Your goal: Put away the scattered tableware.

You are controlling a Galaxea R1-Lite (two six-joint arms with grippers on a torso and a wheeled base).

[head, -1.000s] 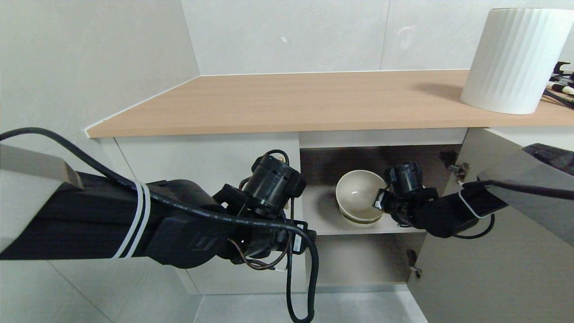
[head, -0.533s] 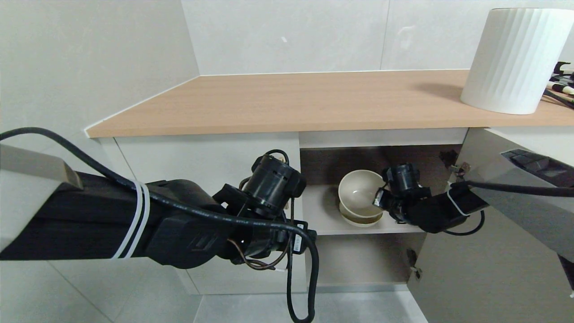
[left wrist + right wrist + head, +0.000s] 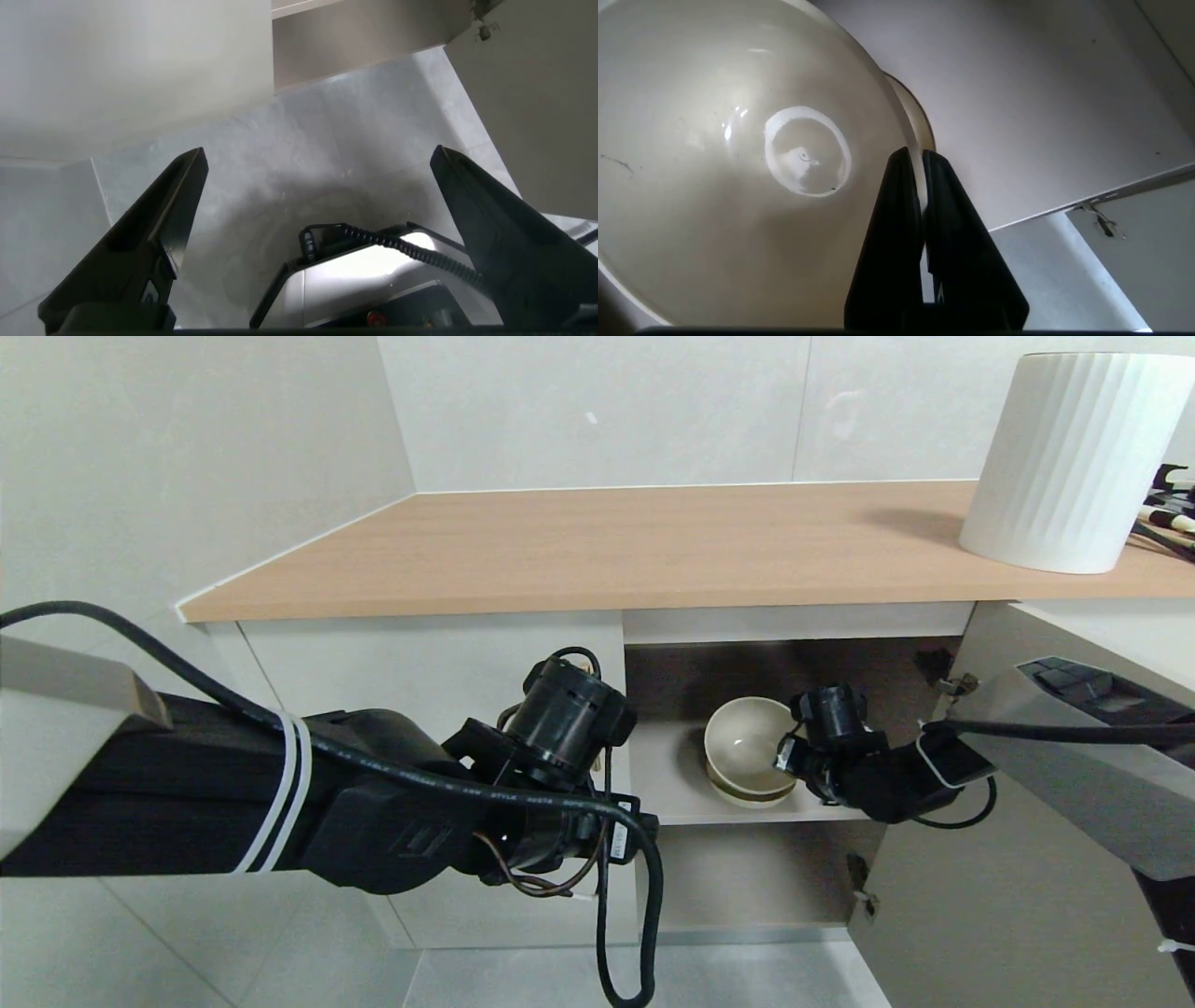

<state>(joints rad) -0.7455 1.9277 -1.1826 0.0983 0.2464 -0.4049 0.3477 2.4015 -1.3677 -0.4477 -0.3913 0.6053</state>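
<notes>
The left end effector [image 3: 320,159] is hanging released, fingers spread wide above the floor [image 3: 280,131]. On the cupboard shelf [image 3: 665,782], the bowl [image 3: 742,747] is sitting in a second bowl [image 3: 747,795], its mouth tilting upward and frontward. The right end effector [image 3: 787,758] is grasping its right rim.

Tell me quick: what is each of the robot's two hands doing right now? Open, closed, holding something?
Left gripper: open, fingers spread wide, holding nothing.
Right gripper: shut on the rim of the bowl.
</notes>
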